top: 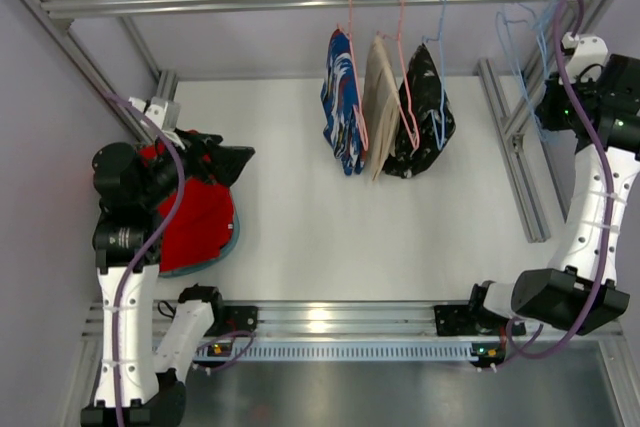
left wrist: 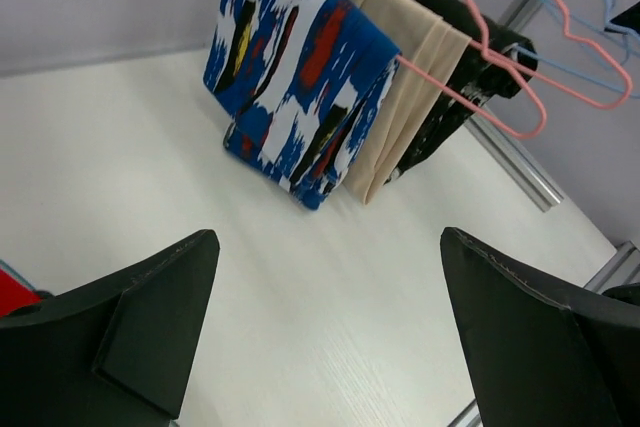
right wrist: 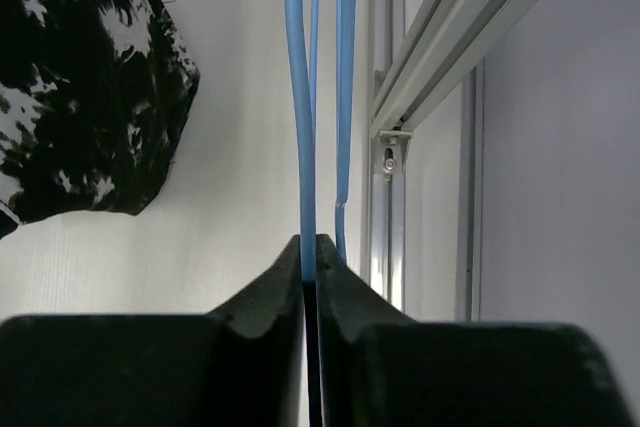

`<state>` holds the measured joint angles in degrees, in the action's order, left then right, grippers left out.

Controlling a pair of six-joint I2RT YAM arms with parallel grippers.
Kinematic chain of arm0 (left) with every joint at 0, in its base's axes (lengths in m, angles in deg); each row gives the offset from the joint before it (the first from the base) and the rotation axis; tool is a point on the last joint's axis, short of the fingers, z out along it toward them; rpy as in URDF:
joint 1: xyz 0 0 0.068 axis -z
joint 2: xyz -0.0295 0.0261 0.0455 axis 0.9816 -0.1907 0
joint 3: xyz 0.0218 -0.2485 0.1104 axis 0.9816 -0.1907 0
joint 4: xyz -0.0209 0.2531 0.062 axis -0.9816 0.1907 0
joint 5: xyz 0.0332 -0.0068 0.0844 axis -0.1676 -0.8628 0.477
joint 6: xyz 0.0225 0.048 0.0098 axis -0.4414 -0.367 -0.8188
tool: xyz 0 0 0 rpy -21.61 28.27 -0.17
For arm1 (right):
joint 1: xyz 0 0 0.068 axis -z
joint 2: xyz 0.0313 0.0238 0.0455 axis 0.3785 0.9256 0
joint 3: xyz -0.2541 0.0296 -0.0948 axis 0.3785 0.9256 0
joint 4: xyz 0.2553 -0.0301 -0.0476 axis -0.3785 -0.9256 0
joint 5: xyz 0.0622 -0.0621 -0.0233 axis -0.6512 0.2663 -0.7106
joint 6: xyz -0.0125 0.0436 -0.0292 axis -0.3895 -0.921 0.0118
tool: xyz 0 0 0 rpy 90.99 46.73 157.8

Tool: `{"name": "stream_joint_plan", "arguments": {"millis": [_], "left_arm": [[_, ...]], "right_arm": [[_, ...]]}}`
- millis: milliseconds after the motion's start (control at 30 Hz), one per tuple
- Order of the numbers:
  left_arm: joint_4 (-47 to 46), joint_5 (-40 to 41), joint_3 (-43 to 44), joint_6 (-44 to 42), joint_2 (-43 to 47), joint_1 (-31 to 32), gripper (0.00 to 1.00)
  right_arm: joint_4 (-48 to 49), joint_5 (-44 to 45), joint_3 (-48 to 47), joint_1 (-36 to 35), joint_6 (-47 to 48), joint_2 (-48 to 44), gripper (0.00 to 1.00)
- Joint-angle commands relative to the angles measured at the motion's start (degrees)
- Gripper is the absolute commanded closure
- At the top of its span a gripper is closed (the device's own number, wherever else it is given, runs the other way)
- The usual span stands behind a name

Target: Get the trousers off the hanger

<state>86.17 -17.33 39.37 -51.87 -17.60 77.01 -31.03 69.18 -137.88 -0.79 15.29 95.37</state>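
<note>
blue trousers (left wrist: 300, 77) streaked white, red, black, yellow; beige pair (left wrist: 400, 82) plain; black pair (right wrist: 80, 87) white-mottled; pink hanger (left wrist: 460, 95); light blue hanger (right wrist: 301, 97); red trousers (top: 200, 222); white table (top: 350, 237).

In the top view, the left arm (top: 125, 182) covers the left part of the red trousers (top: 205, 227). Only a thin teal edge (top: 222, 255) shows of whatever lies beneath them. In the left wrist view, the black patterned garment (left wrist: 445, 122) is mostly hidden behind the beige one (left wrist: 400, 77). The right wrist view cuts that patterned garment off at its left and top edges. There the blue hanger (right wrist: 300, 97) runs out past the top edge, and its near end is lost between the pressed-together fingers of the right gripper (right wrist: 310, 262).
</note>
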Motion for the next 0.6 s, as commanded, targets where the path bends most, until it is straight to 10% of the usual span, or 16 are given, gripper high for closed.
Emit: {"name": "stream_joint_plan", "arguments": {"millis": [0,67,267,567], "left_arm": [[8.53,1.45,4.26,-3.5,-2.58,0.07,0.01],[11.16,0.93,4.88,-4.99,-3.55,0.07,0.01],[14.94,1.71,3.47,-7.81,-6.01,0.07,0.02],[23.74,11.2,3.65,-13.43,-9.53,0.07,0.02]], "right_arm": [[0.84,-1.59,-0.17,1.22,1.55,-0.93,0.84],[0.14,-2.29,-0.17,1.4,1.72,-2.69,0.52],[-3.02,-3.08,-0.34,2.01,1.72,-10.15,0.05],[-15.67,-10.8,-1.05,2.19,5.06,-22.72,0.01]]}}
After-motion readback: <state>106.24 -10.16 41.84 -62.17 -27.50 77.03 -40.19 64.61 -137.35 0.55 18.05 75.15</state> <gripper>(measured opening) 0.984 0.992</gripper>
